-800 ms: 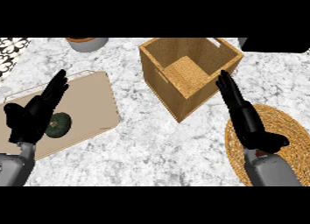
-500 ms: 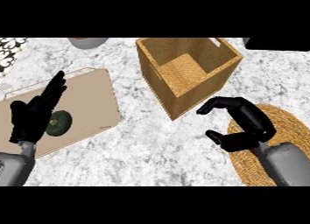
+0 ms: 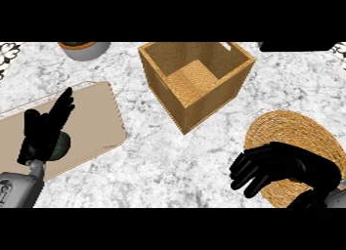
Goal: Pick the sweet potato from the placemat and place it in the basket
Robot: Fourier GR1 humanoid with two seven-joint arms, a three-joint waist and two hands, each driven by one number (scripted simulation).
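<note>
Head view: the basket serves as the landmark, a square wicker box standing on the marble counter, and its inside shows only its woven floor. Well to the left of the basket lies a beige board, and on it, half hidden, sits a dark green rounded thing. Below and right of the basket lies the round woven placemat. Above and left of the basket, at the counter's far edge, stands a grey pot.

The left hand hovers over the beige board, fingers straight and pointing up towards the basket's side, holding nothing that can be seen. The right hand sits over the near edge of the placemat, below and right of the basket, fingers curled downward. Whether anything lies inside that curl cannot be told, since the hand covers what is beneath.

No sweet potato can be made out on the bare part of the placemat, nor in the basket. As a judgement, nothing has reached the basket yet, so the lift, the carry to the basket and the release are all left to do
</note>
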